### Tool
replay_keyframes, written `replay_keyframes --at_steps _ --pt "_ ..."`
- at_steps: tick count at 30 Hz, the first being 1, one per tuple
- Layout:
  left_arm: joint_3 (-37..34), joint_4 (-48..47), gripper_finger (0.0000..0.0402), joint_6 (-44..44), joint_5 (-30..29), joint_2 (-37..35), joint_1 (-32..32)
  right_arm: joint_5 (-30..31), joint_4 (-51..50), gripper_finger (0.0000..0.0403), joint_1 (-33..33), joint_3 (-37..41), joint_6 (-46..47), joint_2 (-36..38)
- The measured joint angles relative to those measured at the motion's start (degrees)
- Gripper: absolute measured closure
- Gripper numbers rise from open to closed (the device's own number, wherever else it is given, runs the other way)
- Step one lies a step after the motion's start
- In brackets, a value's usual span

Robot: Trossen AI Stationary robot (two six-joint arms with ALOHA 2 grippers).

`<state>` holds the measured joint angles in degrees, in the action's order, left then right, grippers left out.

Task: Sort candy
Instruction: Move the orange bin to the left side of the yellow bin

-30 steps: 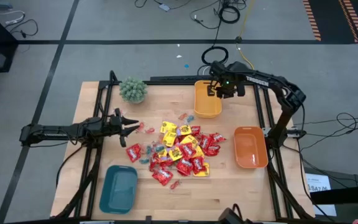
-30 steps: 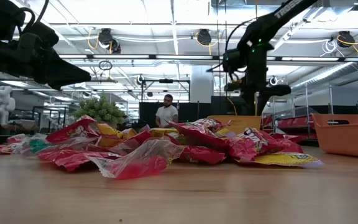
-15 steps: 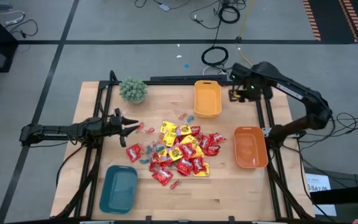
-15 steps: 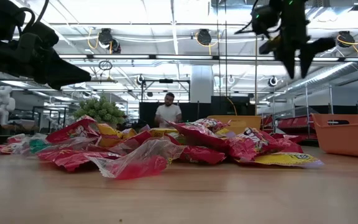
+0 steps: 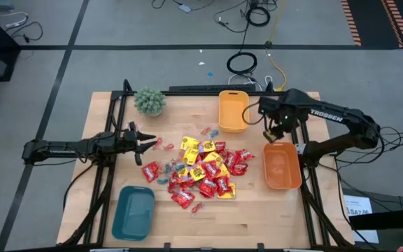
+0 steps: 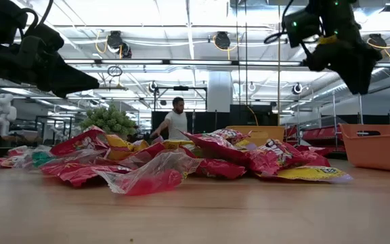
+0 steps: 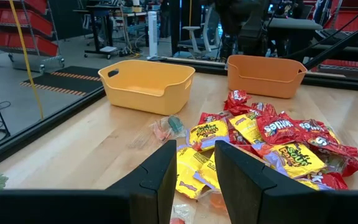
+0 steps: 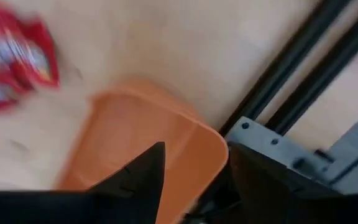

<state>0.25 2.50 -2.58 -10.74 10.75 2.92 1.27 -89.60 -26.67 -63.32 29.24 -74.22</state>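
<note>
Right gripper [image 5: 274, 131], fingers parted and empty, hangs just above the orange bin's [image 5: 283, 168] 12 o'clock rim, well apart from the candy [image 5: 200, 171] heaped mid-table toward 9 o'clock, so a low sweep back could clip that rim and shove the bin.

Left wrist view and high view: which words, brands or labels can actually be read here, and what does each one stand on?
"Skittles": white lettering on a shiny red candy packet in the pile, left wrist view.
"TROSSEN": white lettering on the dark right arm's forearm link, high view.
Yellow candy packets: dark print, too blurred to read.
White sheet of paper on the floor beside the table: printed, too small to read.
Low view: packet print unreadable.
</note>
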Motion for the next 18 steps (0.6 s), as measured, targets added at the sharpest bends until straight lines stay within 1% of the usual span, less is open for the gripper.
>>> replay_keyframes --at_steps 3,7,10,14,18 --pt "0.00 -0.02 0.0283 0.01 0.00 0.01 0.00 -0.06 2.81 0.0230 1.14 3.51 -8.17 -0.02" --pt "0.01 -0.01 0.0283 0.01 0.00 -0.01 0.00 -0.13 9.98 0.0230 2.90 7.26 -15.35 -0.04" --pt "0.02 -0.02 0.0283 0.01 0.00 -0.01 0.00 -0.12 14.06 0.0231 4.17 9.14 -19.33 -0.04" --pt "0.00 -0.02 0.0283 0.01 -0.01 -0.01 0.00 -0.15 16.87 0.0231 5.32 10.69 -23.48 -0.04" --pt "0.01 -0.02 0.0283 -0.01 0.00 0.00 0.00 -2.30 18.35 0.0231 5.66 12.59 -26.09 -0.04"
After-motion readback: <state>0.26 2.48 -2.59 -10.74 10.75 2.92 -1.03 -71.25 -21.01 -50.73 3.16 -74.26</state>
